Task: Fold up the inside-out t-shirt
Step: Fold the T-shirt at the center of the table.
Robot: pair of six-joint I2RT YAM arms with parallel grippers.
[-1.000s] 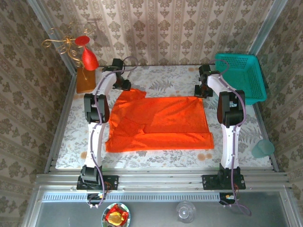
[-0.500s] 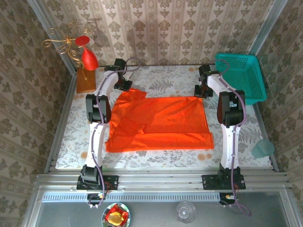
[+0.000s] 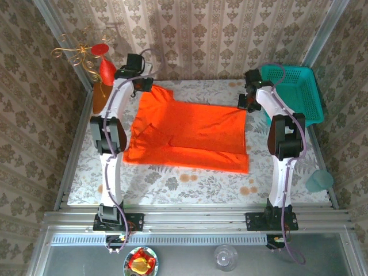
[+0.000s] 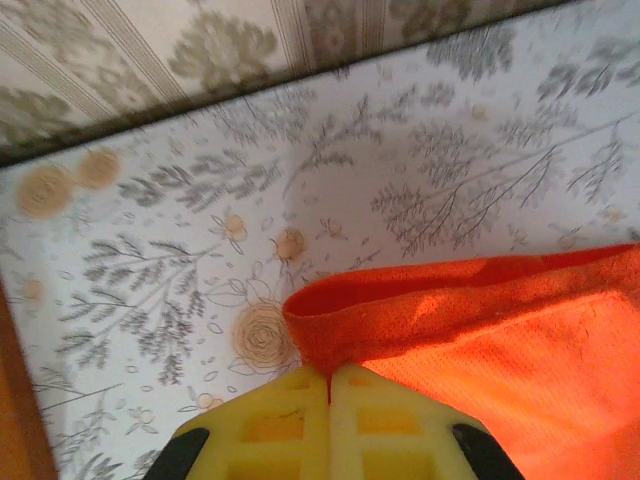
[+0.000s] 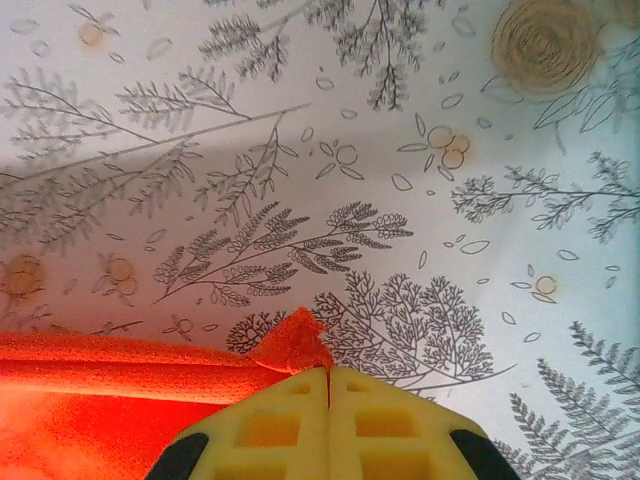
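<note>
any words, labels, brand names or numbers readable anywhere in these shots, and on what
None can be read.
t-shirt: plain orange-red fabric, no print or tag visible.
teal basket: no label visible.
tablecloth: leaf and flower pattern, no letters.
wallpaper: damask pattern, no letters.

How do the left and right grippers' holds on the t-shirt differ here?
The left gripper clamps a broad, rounded fold of the t-shirt edge; the right gripper pinches only a small pointed corner tip. The left gripper sits at the shirt's far-left end near the red ornament; the right gripper sits at its far-right end beside the teal basket. Both are shut on the orange fabric.
</note>
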